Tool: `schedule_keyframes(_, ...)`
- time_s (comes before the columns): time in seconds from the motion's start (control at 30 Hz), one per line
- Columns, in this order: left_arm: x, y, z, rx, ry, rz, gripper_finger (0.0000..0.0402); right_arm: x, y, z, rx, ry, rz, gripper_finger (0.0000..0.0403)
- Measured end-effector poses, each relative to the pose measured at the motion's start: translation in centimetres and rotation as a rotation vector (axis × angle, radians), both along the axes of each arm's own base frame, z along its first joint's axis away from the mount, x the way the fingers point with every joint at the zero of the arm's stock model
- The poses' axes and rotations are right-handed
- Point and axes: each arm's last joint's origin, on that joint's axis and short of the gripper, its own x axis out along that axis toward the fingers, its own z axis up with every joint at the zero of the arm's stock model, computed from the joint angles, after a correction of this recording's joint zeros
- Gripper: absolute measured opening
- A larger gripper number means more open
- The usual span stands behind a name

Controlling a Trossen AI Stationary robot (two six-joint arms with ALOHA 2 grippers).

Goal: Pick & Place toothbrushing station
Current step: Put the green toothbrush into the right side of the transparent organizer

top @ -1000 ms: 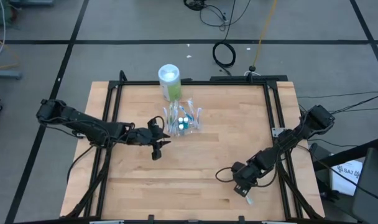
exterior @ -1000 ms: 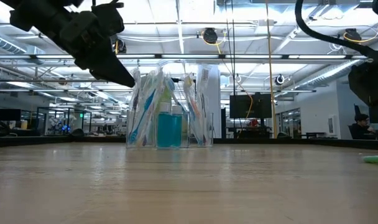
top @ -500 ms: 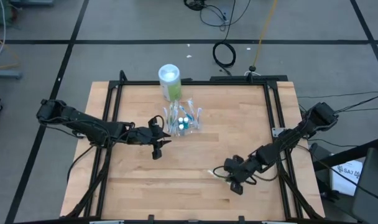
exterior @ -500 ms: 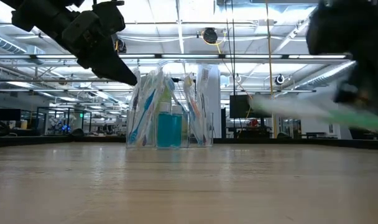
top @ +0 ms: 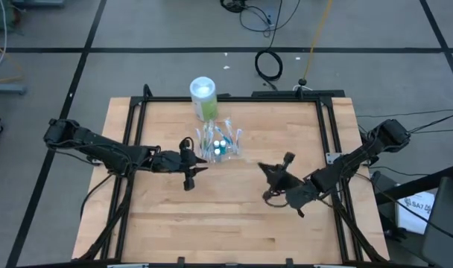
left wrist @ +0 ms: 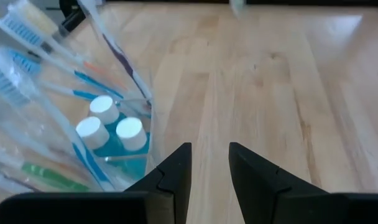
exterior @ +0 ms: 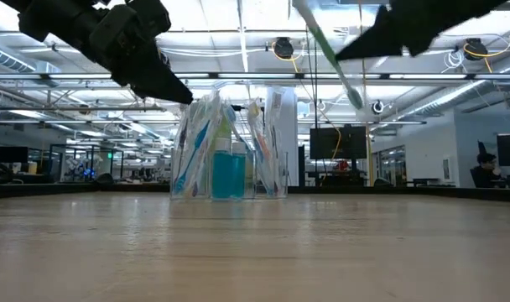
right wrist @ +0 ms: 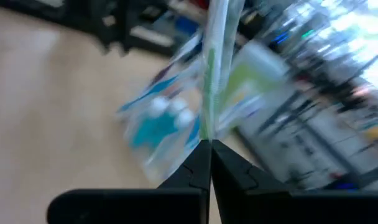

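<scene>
We note the right gripper point(right wrist: 209, 144) raised above the table point(top: 234, 216), its fingers point(right wrist: 229, 168) pinched fully together on the end of a green toothbrush point(right wrist: 215, 68). The brush, in a clear wrapper, sticks straight out past the fingertips, and in the low view it point(exterior: 326, 52) slants up and away from the gripper point(exterior: 343, 54) high over the tabletop. Well beyond the fingertips we see the clear container point(right wrist: 170, 127) with its brushes and teal tubes, and the green-and-white canister point(right wrist: 254, 78) just behind it.

We find the left gripper point(left wrist: 209, 163) hovering off the wood just beside the container point(left wrist: 64, 134). Its fingers point(left wrist: 176, 171) are partly open with a narrow gap and nothing in it. To one side of the fingertips lie three white-capped tubes point(left wrist: 111, 124), upright in the container, with wrapped brushes point(left wrist: 27, 68) fanned out around them.

In the high view the container point(top: 222, 143) stands on the table's far half, between the two grippers and nearer the left one point(top: 194, 168); the canister point(top: 203, 98) touches or nearly touches its far side. The right gripper point(top: 275, 173) is well apart from it.
</scene>
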Motion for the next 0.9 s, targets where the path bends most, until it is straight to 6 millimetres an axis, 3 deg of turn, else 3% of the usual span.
schedule_keyframes(0.17, 0.4, -0.1, 0.7, -0.013, -0.086, 0.001, 0.0113, 1.2, -0.3, 1.6, -0.08, -0.035, 0.08, 0.0001)
schedule_keyframes(0.3, 1.1, -0.2, 1.6, -0.011, -0.205, -0.005, 0.0113, 2.1, -0.7, 2.3, 0.023, -0.115, 0.25, 0.0001)
schedule_keyframes(0.43, 2.0, -0.3, 1.5, 0.02, -0.267, -0.021, 0.0113, 2.9, -2.2, 2.1, 0.168, -0.138, 0.303, 0.0)
schedule_keyframes(0.53, 2.4, -0.4, 0.9, 0.023, -0.254, -0.021, 0.0113, 3.0, -3.2, 1.0, 0.18, -0.034, 0.292, 0.0)
schedule_keyframes(0.7, 2.5, -0.4, 0.6, -0.069, -0.259, 0.016, 0.0113, 2.8, -3.9, 0.0, 0.046, 0.133, 0.289, 0.0)
schedule_keyframes(0.9, 2.7, 0.3, 0.8, -0.434, -0.319, 0.148, 0.0113, 2.9, -3.6, 0.1, -0.252, 0.283, 0.461, 0.0)
